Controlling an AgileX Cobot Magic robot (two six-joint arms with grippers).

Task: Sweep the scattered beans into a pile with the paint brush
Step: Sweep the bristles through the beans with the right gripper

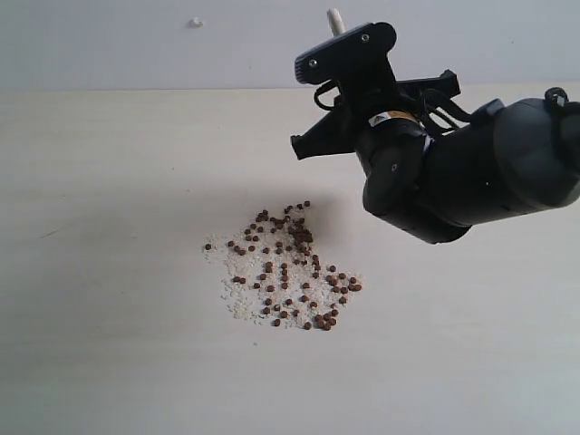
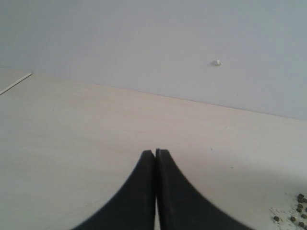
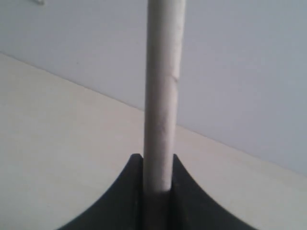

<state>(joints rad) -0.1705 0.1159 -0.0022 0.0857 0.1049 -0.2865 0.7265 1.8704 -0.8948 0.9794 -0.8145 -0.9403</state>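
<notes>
The beans (image 1: 285, 267) lie scattered in a loose patch mid-table (image 1: 109, 344). The right claw (image 3: 158, 160) grips the paint brush (image 3: 163, 96) by its pale handle, raised near the patch. The left claw (image 2: 156, 152) is closed and empty.

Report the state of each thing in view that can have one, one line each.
left gripper: shut, holding nothing.
right gripper: shut on the paint brush handle.
paint brush: held by its handle; bristles out of view.
beans: lying in a loose, spread cluster on the table, mixed with white grains, not a tight pile.
</notes>
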